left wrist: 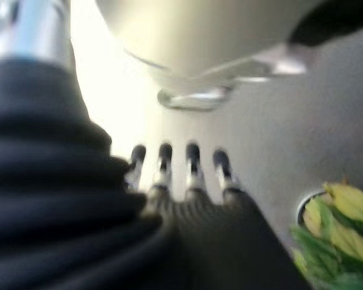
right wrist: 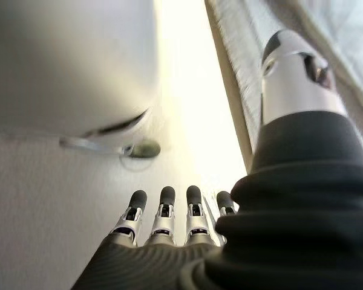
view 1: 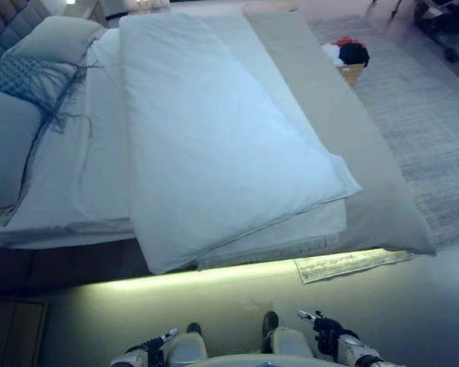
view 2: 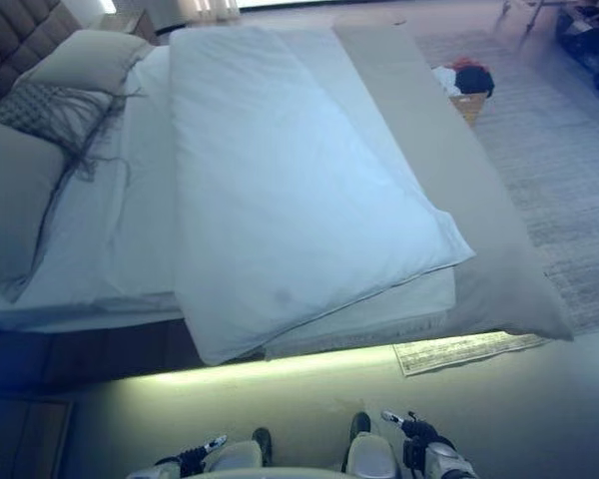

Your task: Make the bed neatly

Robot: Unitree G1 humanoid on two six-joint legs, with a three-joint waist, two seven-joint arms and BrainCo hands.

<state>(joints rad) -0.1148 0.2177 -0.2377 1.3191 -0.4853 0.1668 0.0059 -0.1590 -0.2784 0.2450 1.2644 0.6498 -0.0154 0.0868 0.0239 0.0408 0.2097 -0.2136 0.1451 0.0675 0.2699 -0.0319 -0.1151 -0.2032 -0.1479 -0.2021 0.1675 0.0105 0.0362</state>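
Note:
The bed (view 1: 84, 176) lies ahead of me with a white duvet (view 1: 206, 138) folded into a long thick strip across its middle, one corner hanging over the near edge. A grey bed runner (view 1: 344, 130) lies along the foot side. Pillows (view 1: 50, 38) and a fringed grey throw (view 1: 38, 80) lie at the head end on the left. My left hand (view 1: 149, 352) hangs low by my side, fingers straight and empty (left wrist: 175, 163). My right hand (view 1: 329, 336) also hangs low, fingers straight and empty (right wrist: 175, 205). Both hands are well short of the bed.
A wicker basket with red, white and dark clothes (view 1: 348, 57) stands on the grey rug (view 1: 428, 122) beyond the bed. A corner of the rug pokes out under the bed's lit near edge. A leafy plant (left wrist: 336, 235) shows in the left wrist view.

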